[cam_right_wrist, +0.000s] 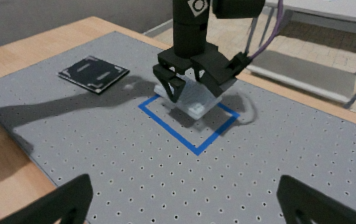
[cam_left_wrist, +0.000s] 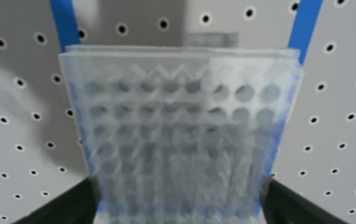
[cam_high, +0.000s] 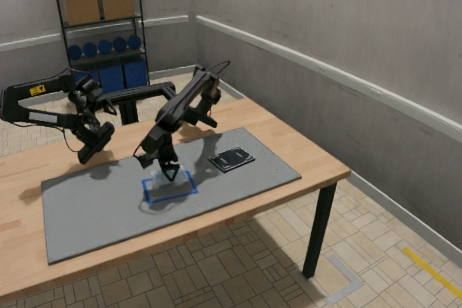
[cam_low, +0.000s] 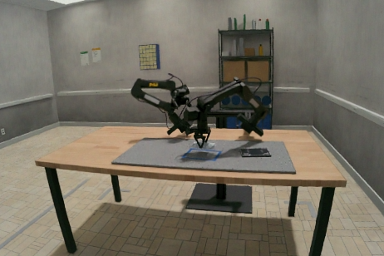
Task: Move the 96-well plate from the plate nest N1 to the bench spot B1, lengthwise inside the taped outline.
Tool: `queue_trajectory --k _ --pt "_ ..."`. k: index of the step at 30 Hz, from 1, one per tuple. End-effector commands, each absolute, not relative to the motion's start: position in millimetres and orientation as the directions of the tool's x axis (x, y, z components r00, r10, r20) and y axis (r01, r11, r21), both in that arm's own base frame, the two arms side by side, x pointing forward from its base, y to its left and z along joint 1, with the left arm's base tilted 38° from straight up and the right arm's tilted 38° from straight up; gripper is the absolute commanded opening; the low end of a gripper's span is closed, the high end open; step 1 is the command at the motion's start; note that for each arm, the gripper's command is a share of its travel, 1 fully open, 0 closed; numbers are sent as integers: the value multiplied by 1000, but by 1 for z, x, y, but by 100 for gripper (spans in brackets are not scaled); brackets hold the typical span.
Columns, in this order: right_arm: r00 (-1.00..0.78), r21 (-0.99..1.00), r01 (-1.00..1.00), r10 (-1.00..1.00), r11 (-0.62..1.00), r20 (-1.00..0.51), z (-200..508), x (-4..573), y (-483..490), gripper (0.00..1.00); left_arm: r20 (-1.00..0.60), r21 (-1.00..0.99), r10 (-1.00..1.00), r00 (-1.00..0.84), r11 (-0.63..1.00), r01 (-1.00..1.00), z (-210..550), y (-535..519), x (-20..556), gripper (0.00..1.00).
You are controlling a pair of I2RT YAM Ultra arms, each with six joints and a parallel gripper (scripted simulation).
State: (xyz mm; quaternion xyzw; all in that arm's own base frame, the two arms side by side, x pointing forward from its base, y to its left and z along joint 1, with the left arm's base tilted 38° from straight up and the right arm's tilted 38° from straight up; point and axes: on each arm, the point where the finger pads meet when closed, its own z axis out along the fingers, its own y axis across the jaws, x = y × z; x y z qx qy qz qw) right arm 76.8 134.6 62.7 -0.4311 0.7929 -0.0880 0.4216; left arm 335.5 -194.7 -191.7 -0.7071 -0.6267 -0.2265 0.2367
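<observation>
Left hand [cam_high: 171, 175] [cam_low: 201, 143] [cam_left_wrist: 181, 200] [cam_right_wrist: 197, 92] pinches the 96-well plate [cam_high: 161, 178] [cam_low: 209, 145] [cam_left_wrist: 180, 130] [cam_right_wrist: 196, 100] by 2 opposite sides, above the taped outline [cam_high: 171, 200] [cam_low: 201, 160] [cam_left_wrist: 306, 25] [cam_right_wrist: 172, 132], presumably for lengthwise lowering. Right hand [cam_right_wrist: 182, 200] stands spread, apparently unneeded. Plate nest N1 [cam_high: 231, 159] [cam_low: 255, 152] [cam_right_wrist: 94, 74] holds no plate.
</observation>
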Motion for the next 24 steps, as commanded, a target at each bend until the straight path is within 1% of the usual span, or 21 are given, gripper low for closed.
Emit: queue_trajectory --k 1,14,16,24 --pt "-269 -511 -579 -741 635 -615 76 78 130 100 603 -42 789 117 -115 993 -190 -210 334 79" --pt "-269 -511 -579 -741 635 -615 76 78 130 100 599 -19 792 122 -139 990 -211 -200 338 79" --pt "-269 -511 -579 -741 635 -615 76 78 130 100 609 -46 784 120 -116 992 -213 -190 332 79" --pt "-269 -511 -579 -741 635 -615 76 78 130 100 618 -56 776 127 -118 991 -221 -182 329 79"
